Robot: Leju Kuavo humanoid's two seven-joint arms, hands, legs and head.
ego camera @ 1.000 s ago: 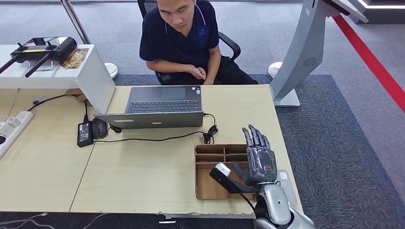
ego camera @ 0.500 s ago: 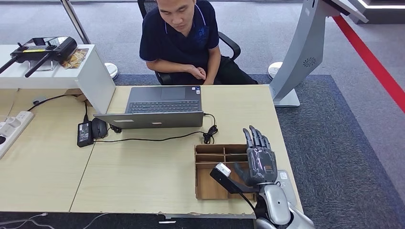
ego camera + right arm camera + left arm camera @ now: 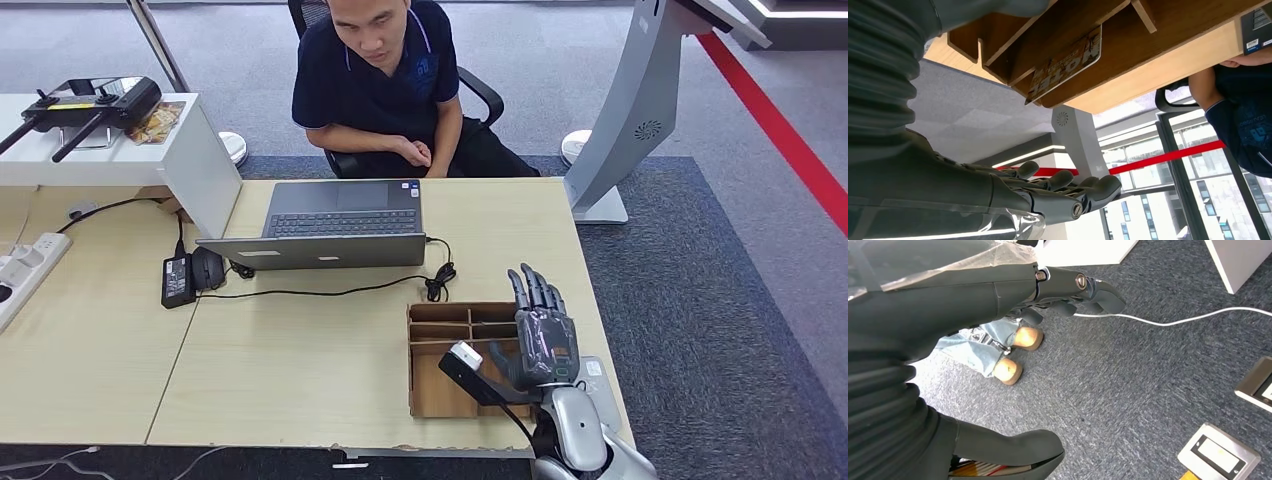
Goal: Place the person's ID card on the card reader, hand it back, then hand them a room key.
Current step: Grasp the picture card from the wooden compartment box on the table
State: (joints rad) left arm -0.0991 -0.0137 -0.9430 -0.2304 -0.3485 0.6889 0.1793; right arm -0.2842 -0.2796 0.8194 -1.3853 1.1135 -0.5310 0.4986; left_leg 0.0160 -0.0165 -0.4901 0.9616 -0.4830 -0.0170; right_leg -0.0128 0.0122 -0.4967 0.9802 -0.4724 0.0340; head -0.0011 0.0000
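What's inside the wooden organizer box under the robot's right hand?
The wooden organizer box has divided compartments. In the right wrist view a printed card lies in one. The right hand hovers open over the box's right side, covering that part from above.

The right hand (image 3: 544,335) has dark grey, glossy fingers (image 3: 533,288) and a thick grey thumb, set on a silver forearm (image 3: 582,432). A black block with a white end (image 3: 466,365) juts from the wrist, trailing a thin black cable. Up close, a round screw (image 3: 1077,211) marks a finger, and a ribbed grey cover (image 3: 883,65) wraps the wrist. The left hand (image 3: 1013,287) looks alike, with clear film (image 3: 948,262) over its back.
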